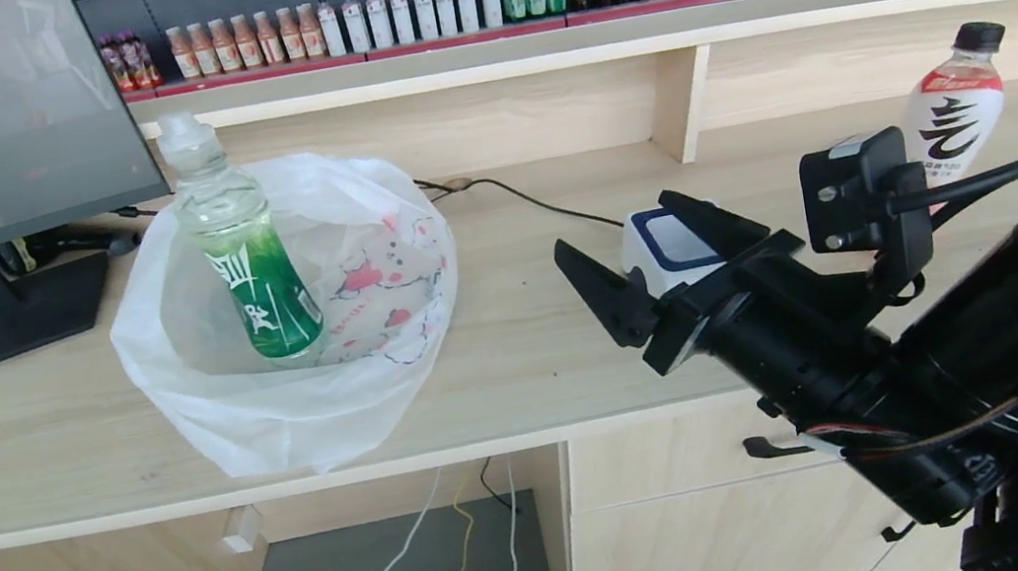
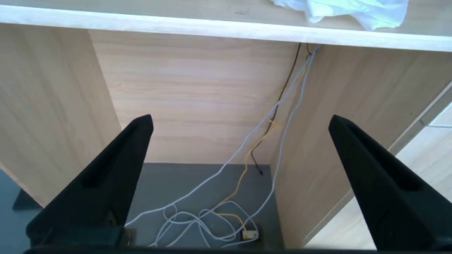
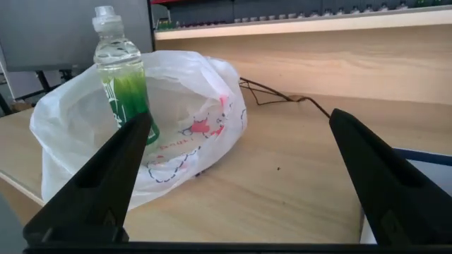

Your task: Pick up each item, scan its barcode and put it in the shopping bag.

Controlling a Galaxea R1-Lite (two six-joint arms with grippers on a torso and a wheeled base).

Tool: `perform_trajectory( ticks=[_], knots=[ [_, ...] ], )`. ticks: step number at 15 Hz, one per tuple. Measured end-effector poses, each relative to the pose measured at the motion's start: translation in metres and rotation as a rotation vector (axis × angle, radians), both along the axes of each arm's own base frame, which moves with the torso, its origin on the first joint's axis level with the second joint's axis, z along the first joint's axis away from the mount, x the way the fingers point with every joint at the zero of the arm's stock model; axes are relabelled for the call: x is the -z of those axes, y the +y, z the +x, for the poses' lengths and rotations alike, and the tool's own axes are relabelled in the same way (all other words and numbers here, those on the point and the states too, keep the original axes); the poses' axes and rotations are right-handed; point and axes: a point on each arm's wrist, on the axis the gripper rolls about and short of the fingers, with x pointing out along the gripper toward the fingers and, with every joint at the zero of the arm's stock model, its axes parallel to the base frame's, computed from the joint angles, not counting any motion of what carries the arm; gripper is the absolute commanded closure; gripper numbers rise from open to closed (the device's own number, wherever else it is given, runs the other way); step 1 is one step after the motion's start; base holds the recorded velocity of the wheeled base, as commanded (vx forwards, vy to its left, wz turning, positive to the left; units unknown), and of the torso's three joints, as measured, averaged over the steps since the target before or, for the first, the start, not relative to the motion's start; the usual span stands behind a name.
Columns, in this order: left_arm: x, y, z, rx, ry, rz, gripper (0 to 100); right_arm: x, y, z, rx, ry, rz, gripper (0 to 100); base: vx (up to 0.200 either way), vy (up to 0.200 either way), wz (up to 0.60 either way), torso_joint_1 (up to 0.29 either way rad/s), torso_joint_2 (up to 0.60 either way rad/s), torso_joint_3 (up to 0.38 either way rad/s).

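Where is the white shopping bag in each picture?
Head view: the shopping bag sits on the wooden counter, left of the middle, with a green bottle in it.
Left wrist view: a crumpled bit of it pokes over the counter's front edge.
Right wrist view: it stands on the counter, bottle inside.
Shared landmark: the counter.

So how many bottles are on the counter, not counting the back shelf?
2. The green-label bottle stands in the shopping bag at left; the white bottle stands far right. The bag may hide others.
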Motion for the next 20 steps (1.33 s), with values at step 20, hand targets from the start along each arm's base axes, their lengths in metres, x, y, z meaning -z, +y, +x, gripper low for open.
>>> perform_trajectory(
  ticks=[20],
  knots=[
    [0.000,0.000,0.000,0.000,0.000,0.006,0,0.004,-0.031,-0.014,0.048,0.025,-0.030,0,0.000,-0.190,0.00,0.002,0.00,0.003]
  ],
)
